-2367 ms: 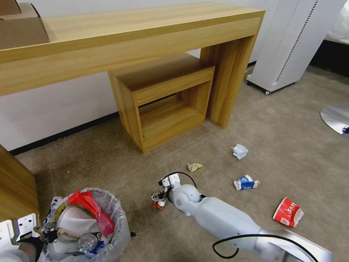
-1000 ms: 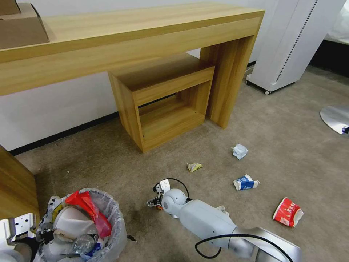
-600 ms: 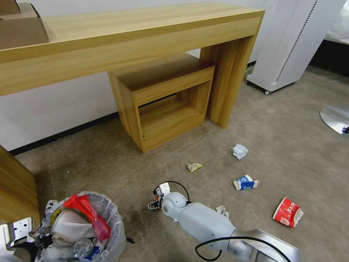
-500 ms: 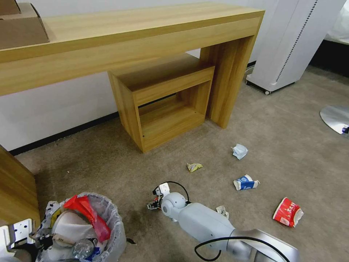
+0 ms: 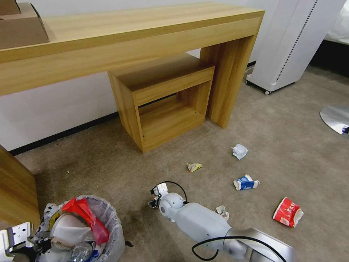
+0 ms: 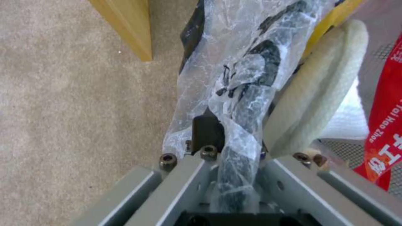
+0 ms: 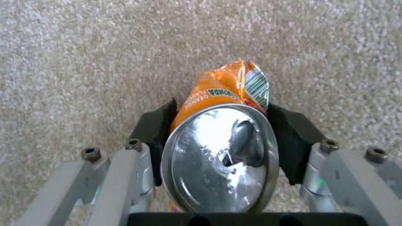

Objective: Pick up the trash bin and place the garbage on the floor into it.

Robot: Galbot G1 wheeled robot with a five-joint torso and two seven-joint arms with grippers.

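At the lower left of the head view stands the trash bin [image 5: 109, 233], a small round bin whose rim is wrapped in a crinkled clear plastic bag; it is heaped with a white slipper [image 5: 69, 230], a red wrapper [image 5: 85, 218] lying over the top, and a clear bottle [image 5: 80, 250] near the front edge. Just beside it at the frame's lower left corner, the left gripper [image 6: 228, 163] is clamped on the bin's bag-covered rim, the twisted plastic and dark rim running straight between its closed fingers in the left wrist view, with the slipper and red wrapper pressed close at one side. Near the lower middle of the head view, the right gripper [image 5: 154, 201] is low over the beige carpet floor [image 5: 298, 160], well apart from the bin; in the right wrist view its dark pads [image 7: 157, 125] are closed on either side of a crushed orange soda can [image 7: 220, 147], silver end facing the camera. More garbage lies on the floor to the right of that arm: a yellow wrapper [image 5: 194, 167], crumpled white paper [image 5: 239, 151], a blue-white carton [image 5: 245, 182], a red wrapper-like cup [image 5: 288, 212], and a small white scrap [image 5: 221, 211] touching the arm's far side. Behind stands a wooden desk [image 5: 138, 32] with an open cubby shelf [image 5: 163, 102] under it
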